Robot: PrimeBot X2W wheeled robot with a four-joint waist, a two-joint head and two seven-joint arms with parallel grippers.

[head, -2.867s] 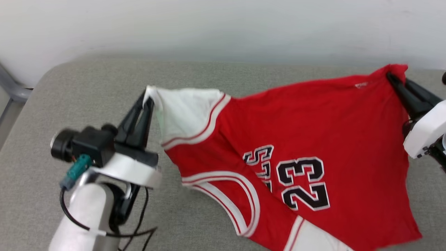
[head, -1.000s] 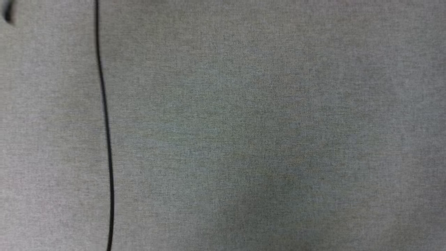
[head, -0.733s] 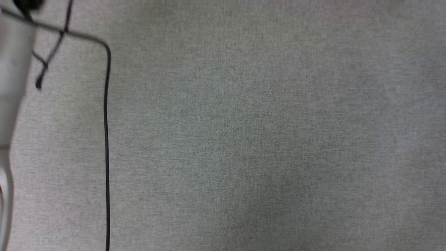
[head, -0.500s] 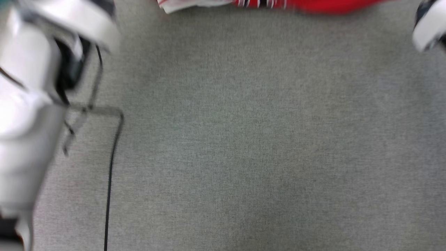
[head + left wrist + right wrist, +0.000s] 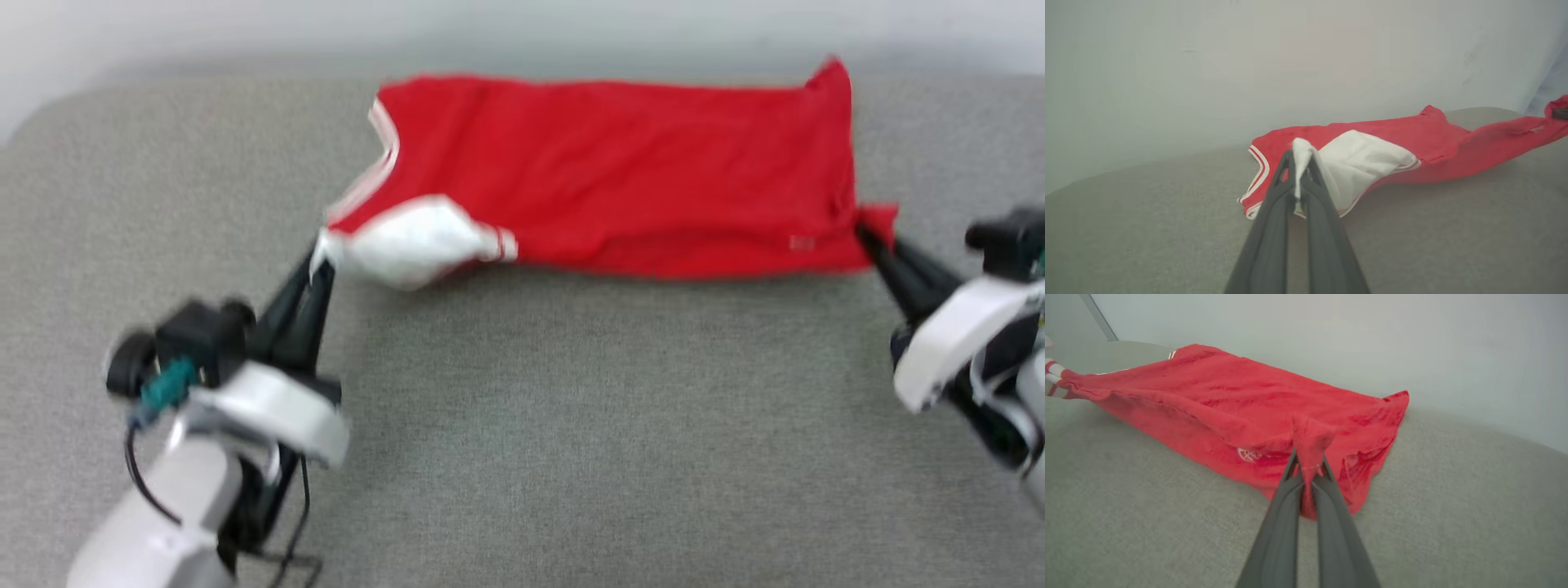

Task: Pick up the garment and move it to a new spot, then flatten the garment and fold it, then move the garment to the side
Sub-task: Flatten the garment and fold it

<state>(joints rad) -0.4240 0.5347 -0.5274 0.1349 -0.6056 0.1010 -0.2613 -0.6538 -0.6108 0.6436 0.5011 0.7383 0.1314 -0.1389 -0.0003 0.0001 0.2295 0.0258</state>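
Observation:
The garment [image 5: 620, 171] is a red shirt with white sleeves and striped trim, lying as a long folded band across the far part of the grey table [image 5: 571, 425]. My left gripper [image 5: 320, 260] is shut on the tip of a white sleeve [image 5: 408, 241] at the garment's left end; the left wrist view shows white cloth [image 5: 1361, 163] pinched between its fingers [image 5: 1300, 163]. My right gripper [image 5: 864, 232] is shut on a red corner at the right end, and the right wrist view shows red fabric [image 5: 1274, 408] bunched between its fingers [image 5: 1308, 457]. The lettering is hidden.
A pale wall [image 5: 522, 33] rises right behind the table's far edge. The table's far left corner [image 5: 49, 122] is rounded. Bare grey cloth stretches from the garment toward me. A metal bar [image 5: 1098, 314] leans at the far left in the right wrist view.
The head camera swung down to bare table, then back up. Compared with the first frame, the garment now lies folded over, number hidden, farther back on the table, both grippers still holding it.

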